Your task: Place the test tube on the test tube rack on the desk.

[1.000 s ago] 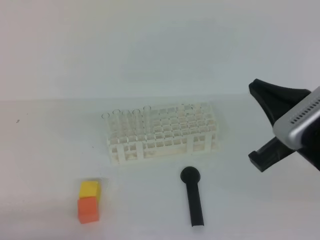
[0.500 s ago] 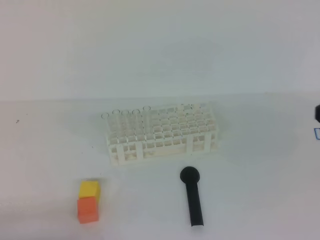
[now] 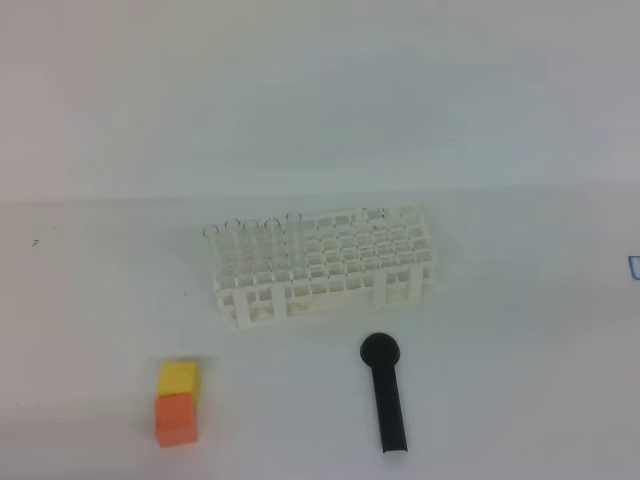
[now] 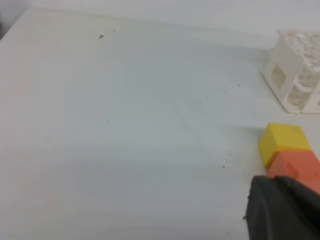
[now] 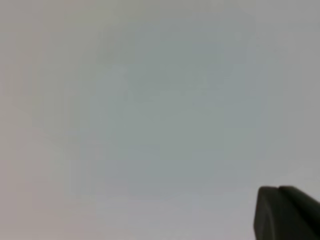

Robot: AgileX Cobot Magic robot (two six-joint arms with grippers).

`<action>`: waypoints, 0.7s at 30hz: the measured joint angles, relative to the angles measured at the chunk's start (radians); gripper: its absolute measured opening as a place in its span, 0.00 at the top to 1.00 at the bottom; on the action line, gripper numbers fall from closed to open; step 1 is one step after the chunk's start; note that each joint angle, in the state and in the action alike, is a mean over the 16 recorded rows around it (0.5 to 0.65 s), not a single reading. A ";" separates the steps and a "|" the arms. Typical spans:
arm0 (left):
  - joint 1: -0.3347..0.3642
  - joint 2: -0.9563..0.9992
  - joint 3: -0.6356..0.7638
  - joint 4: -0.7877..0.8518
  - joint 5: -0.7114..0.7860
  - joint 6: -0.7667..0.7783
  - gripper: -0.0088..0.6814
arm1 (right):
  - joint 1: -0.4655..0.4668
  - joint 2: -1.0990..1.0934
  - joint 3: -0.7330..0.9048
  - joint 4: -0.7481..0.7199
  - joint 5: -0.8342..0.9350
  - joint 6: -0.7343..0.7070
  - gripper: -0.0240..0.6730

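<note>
The white test tube rack (image 3: 340,262) stands on the desk (image 3: 110,300) in the middle of the exterior view. Several clear test tubes stand upright in its left end, the tallest test tube (image 3: 294,232) rightmost of them. Neither gripper shows in the exterior view. My left gripper (image 4: 284,202) appears as a black tip low at the right of the left wrist view, shut and empty, close to the cubes. The rack's corner (image 4: 292,75) sits farther off. Over blank white surface, my right gripper (image 5: 282,212) is shut with nothing in it.
A black round-headed stick (image 3: 385,395) lies in front of the rack. A yellow cube (image 3: 179,378) and an orange cube (image 3: 175,419) sit touching at the front left, also the yellow cube (image 4: 282,141) and orange cube (image 4: 298,166) by the left gripper. A small blue mark (image 3: 634,266) sits at the right edge.
The right arm, at the right side of the exterior view a second ago, has drawn back out past the right edge. Rack, tubes, stick and cubes have not moved.
</note>
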 joint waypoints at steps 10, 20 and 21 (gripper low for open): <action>0.000 0.000 -0.002 0.000 0.001 0.000 0.99 | -0.050 -0.176 0.069 -0.195 0.030 0.203 0.97; 0.000 0.000 -0.002 0.002 0.001 0.000 0.99 | -0.051 -0.296 0.258 -0.698 0.061 0.700 0.97; 0.000 0.000 -0.002 0.002 0.001 0.000 0.99 | -0.051 -0.308 0.285 -0.735 0.059 0.738 0.97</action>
